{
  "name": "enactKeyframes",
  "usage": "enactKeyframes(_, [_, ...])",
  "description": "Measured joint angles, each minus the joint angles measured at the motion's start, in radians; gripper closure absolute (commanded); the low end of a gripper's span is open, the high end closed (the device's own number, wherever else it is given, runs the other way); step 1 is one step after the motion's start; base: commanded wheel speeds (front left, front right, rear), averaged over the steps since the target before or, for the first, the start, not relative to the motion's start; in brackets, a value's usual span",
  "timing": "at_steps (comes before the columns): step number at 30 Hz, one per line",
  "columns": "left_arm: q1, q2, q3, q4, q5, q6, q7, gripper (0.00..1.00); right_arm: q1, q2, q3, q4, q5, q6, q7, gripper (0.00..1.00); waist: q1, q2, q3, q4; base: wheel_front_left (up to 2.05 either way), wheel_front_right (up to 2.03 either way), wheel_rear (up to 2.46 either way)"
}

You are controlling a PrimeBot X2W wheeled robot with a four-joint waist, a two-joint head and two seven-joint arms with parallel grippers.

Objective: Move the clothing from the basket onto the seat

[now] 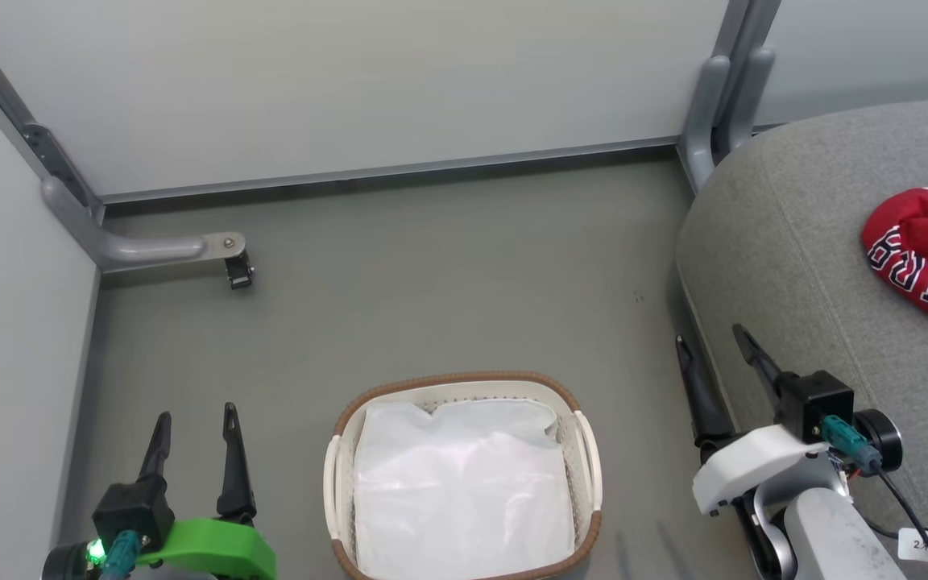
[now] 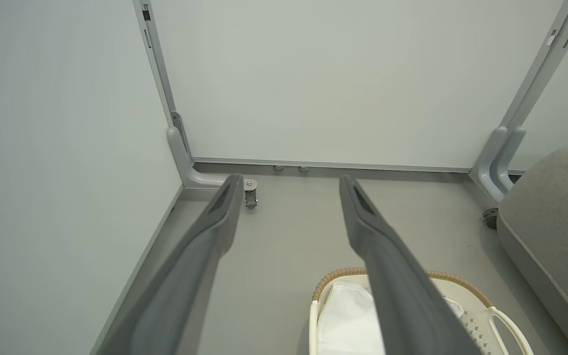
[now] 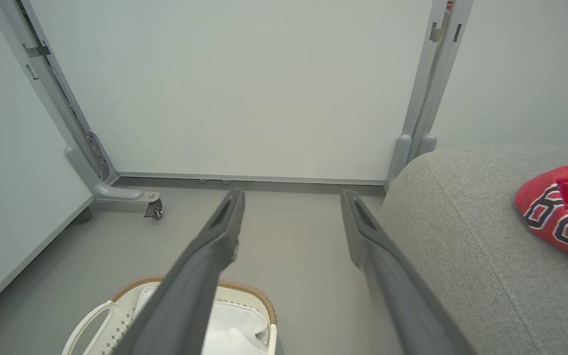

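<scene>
One grey sofa seat (image 1: 786, 242) takes up the right side. One oval white basket (image 1: 464, 379) with a brown woven rim stands on the floor between the two grippers, one white liner (image 1: 464, 483) inside it. One red bundle of clothing (image 1: 923, 258) with dark, white-edged lettering lies on the seat at the far right; whether it is one garment or two cannot be told. The left gripper (image 1: 196, 413) and right gripper (image 1: 709, 334) are both spread wide, gripping nothing.
</scene>
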Motion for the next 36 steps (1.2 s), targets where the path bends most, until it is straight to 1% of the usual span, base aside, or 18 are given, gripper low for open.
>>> enactKeyframes(3, [0.017,0.000,0.002,-0.001,-0.006,0.000,0.000,0.00,0.016,0.000,0.008,0.002,0.008,0.000,0.000,0.00,0.0000,0.0000,-0.017,0.004,0.00,0.00,0.00])
enactKeyframes(5, [0.026,0.000,0.007,0.002,-0.030,-0.003,0.000,0.00,0.026,0.000,0.014,0.004,0.011,0.000,0.000,0.00,0.0000,0.0000,-0.027,0.006,0.00,0.00,0.00])
enactKeyframes(6, [0.030,0.000,0.008,0.002,-0.030,-0.005,0.000,1.00,0.027,0.000,0.015,0.004,0.012,0.000,0.000,1.00,0.0000,0.0000,-0.030,0.007,0.00,0.00,0.00])
enactKeyframes(13, [0.038,-0.007,0.008,0.064,-0.032,-0.004,0.010,1.00,0.066,0.007,0.019,0.059,0.019,0.000,0.007,1.00,0.0000,0.0000,-0.032,0.007,0.00,0.00,0.00])
enactKeyframes(25, [0.036,-0.007,0.024,0.055,-0.256,-0.018,0.070,1.00,0.068,0.008,-0.013,0.037,0.249,0.000,0.065,1.00,0.0000,0.0000,-0.036,0.007,0.00,0.00,0.00])
enactKeyframes(36, [0.028,-0.007,0.041,0.042,-0.436,-0.030,0.115,1.00,0.074,0.008,-0.041,0.011,0.438,0.000,0.113,1.00,0.0000,0.0000,-0.039,0.007,0.00,0.00,0.00])
